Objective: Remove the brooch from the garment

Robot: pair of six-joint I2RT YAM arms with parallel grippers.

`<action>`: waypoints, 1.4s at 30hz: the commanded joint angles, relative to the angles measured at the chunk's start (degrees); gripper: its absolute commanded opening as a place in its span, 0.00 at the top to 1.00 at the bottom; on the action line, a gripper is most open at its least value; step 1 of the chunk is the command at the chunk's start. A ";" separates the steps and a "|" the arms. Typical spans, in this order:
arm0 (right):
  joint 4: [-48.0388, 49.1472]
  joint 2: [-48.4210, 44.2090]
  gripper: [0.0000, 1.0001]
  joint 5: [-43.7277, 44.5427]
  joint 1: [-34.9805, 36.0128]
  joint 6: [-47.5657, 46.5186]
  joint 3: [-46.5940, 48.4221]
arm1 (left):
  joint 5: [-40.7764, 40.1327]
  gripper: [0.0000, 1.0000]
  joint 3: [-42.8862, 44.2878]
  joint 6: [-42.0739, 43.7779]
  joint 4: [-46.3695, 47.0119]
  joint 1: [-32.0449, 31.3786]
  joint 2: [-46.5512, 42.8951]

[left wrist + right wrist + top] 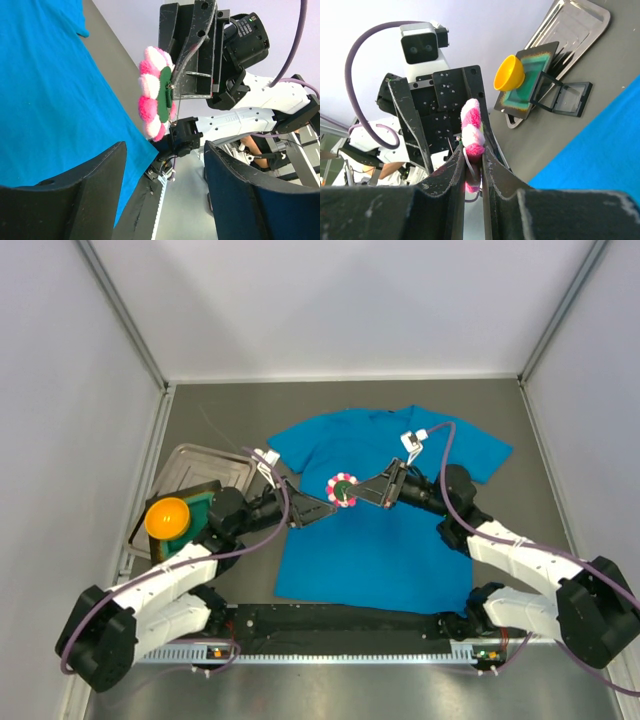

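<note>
The blue T-shirt [380,530] lies flat on the grey table. The pink and white flower brooch [342,488] is held flat above the shirt's chest. My right gripper [358,490] is shut on it. In the right wrist view the brooch [472,131] is pinched between the fingers [454,172], with the shirt [600,150] below at right. My left gripper [318,508] is open and empty, just left of the brooch. In the left wrist view the brooch [156,92] shows its green back and pin, apart from the shirt [50,90], beyond my spread fingers [75,200].
A metal tray [190,465] sits at the left of the table. On it are a green pad and an orange round cup [168,518], also seen in the right wrist view [509,73]. An open black frame [562,95] lies beside the tray. Grey walls enclose the table.
</note>
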 commanded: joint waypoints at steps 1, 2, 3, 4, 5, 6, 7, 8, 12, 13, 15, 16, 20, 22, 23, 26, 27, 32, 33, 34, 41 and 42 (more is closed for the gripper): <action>5.08 -0.82 1.00 0.91 0.72 1.06 -0.03 | -2.61 0.32 -0.73 -0.91 7.72 -0.45 2.03; 5.35 -0.56 1.00 0.39 0.81 1.14 -0.03 | -2.62 0.32 -0.73 -1.35 8.60 -0.54 2.56; 5.87 -0.29 1.00 0.30 0.72 1.32 0.05 | -2.44 0.32 -0.64 -1.70 10.26 -0.54 3.61; 6.14 -0.20 1.00 0.04 0.81 1.41 0.06 | -2.35 0.32 -0.64 -2.49 11.06 -0.54 4.14; 6.40 0.06 1.00 -0.32 0.81 1.50 0.14 | -2.18 0.32 -0.64 -2.76 12.11 -0.54 4.67; 6.75 0.15 1.00 -0.49 0.81 1.58 0.14 | -1.83 0.32 -0.47 -3.02 12.91 -0.54 5.55; 6.84 0.24 1.00 -0.67 0.72 1.58 0.23 | -1.91 0.32 -0.38 -3.20 13.35 -0.63 5.90; 6.84 0.33 1.00 -0.76 0.81 1.58 0.23 | -1.82 0.32 -0.20 -3.46 13.53 -0.63 6.17; 7.11 0.68 1.00 -1.28 0.98 1.41 0.41 | -1.82 0.34 0.06 -4.25 15.72 -0.63 7.57; 7.02 0.68 1.00 -1.29 1.07 1.32 0.41 | -1.56 0.34 0.06 -4.86 17.47 -0.54 7.84; 6.85 0.85 1.00 -1.20 1.16 1.23 0.32 | -0.86 0.33 0.24 -5.31 18.80 -0.71 8.63; 6.84 0.94 1.00 -1.20 1.16 1.23 0.32 | -0.51 0.33 0.24 -5.48 19.15 -0.80 8.89; 6.76 0.94 1.00 -1.28 1.42 1.15 0.50 | -0.77 0.32 0.50 -5.66 19.94 -1.24 9.77; 6.67 0.94 1.00 -1.20 1.42 1.06 0.67 | -0.86 0.33 1.03 -5.66 19.86 -1.42 9.95; 6.58 0.85 1.00 -1.37 1.51 0.97 0.67 | -0.94 0.34 1.12 -5.66 19.69 -1.51 10.12; 6.23 0.94 1.00 -1.37 1.60 0.62 0.85 | -0.86 0.35 1.38 -5.57 19.60 -1.51 10.65; 5.97 0.85 1.00 -1.37 1.60 0.36 0.85 | -0.77 0.36 1.47 -5.48 19.68 -1.51 10.74; 5.61 0.59 1.00 -1.73 1.60 -0.17 0.76 | -0.68 0.39 1.29 -5.83 19.60 -1.51 11.44; 5.44 0.59 1.00 -1.73 1.51 -0.52 0.76 | -0.42 0.40 1.38 -5.83 19.68 -1.42 11.62; 5.44 0.50 1.00 -1.99 1.51 -0.70 0.76 | -0.50 0.40 1.38 -6.10 19.77 -1.42 11.62; 4.91 0.24 1.00 -2.69 1.68 -1.58 0.50 | -0.33 0.37 1.64 -6.36 20.21 -1.42 11.71; 4.91 0.15 1.00 -2.69 1.60 -1.67 0.50 | -0.24 0.36 1.64 -6.45 20.38 -1.42 11.71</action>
